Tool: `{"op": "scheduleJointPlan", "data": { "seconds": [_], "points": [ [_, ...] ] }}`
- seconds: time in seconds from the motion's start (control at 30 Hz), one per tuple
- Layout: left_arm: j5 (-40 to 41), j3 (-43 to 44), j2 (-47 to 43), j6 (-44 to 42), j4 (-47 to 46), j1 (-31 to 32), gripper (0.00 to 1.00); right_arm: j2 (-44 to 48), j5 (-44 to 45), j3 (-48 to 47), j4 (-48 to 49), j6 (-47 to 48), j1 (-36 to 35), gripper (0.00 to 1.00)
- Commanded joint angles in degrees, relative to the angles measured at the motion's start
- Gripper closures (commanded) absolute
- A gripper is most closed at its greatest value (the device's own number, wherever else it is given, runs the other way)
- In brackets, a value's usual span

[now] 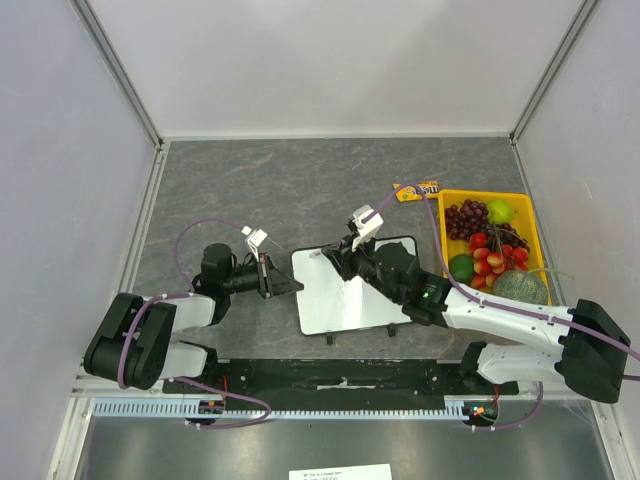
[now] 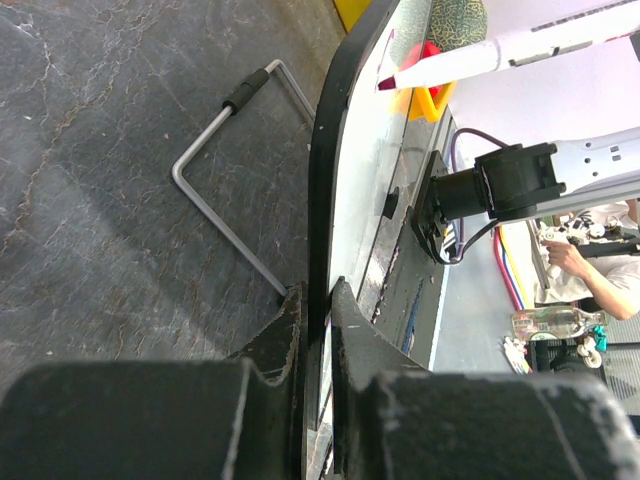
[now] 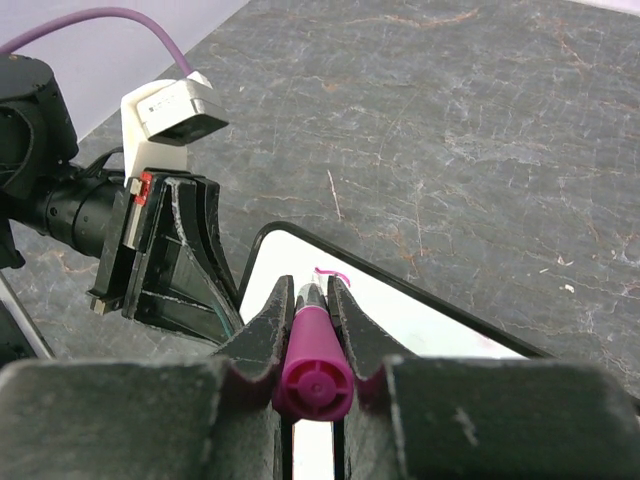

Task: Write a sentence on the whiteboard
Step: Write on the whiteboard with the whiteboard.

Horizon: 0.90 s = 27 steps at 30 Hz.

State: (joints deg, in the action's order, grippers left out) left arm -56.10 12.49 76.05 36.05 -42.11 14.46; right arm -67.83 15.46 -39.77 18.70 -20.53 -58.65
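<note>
Left arm's fingers (image 2: 285, 330) clamp the left edge of the small white, black-framed whiteboard (image 1: 355, 300) near the front edge of the grey stone-patterned tabletop (image 1: 300, 190). Right arm's fingers (image 3: 262, 335) grip a magenta marker (image 3: 312, 375) at its far-left corner beside one pink stroke (image 3: 330, 272); open tabletop stretches beyond.

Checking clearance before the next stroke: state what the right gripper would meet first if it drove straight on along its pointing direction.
The small black-framed whiteboard: the right gripper, shut on a magenta-capped marker, aims at its white face beside a short pink stroke. Whether the tip touches the board is unclear.
</note>
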Motion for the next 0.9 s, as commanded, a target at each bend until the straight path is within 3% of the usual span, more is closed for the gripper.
{"op": "scheduleJointPlan", "data": {
  "seconds": [0.0,0.87],
  "points": [
    [2.7,0.8,0.8,-3.4,1.8,0.3,0.98,0.1,2.4,-0.2,4.2,-0.6,-0.1,1.00],
    [2.7,0.9,0.7,-3.5,1.9,0.3,0.98,1.2,0.4,2.6,0.0,-1.7,-0.1,1.00]
  ]
}}
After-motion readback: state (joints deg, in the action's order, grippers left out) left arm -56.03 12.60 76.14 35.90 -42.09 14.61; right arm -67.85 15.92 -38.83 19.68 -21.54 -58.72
